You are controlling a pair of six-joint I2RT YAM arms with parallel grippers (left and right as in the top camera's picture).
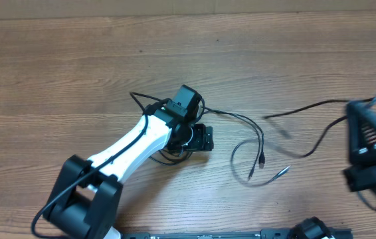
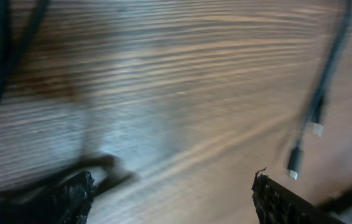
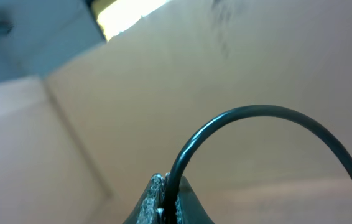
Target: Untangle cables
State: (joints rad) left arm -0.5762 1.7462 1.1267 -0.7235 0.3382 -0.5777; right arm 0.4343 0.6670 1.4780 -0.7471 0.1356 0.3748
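Cables [image 1: 260, 139] sprawl across the table [image 1: 75, 66], running mostly left to right. Left gripper [image 2: 173, 190] is nearer and hovers low, fingers spread, with a strand [image 2: 101, 167] beside one finger and plugs [image 2: 295, 163] beyond the other. Right gripper [image 3: 166, 202] is clamped on one raised cord [image 3: 257, 115].

Matt wood-grain tabletop [image 1: 75, 66], streaked brown. Thin black cables [image 3: 263, 111], smooth slightly glossy sheath, small metal plug tips [image 2: 294, 167]. Rough, gritty black left fingers [image 2: 278, 200]. Smooth white plastic arm shell [image 1: 138, 136].
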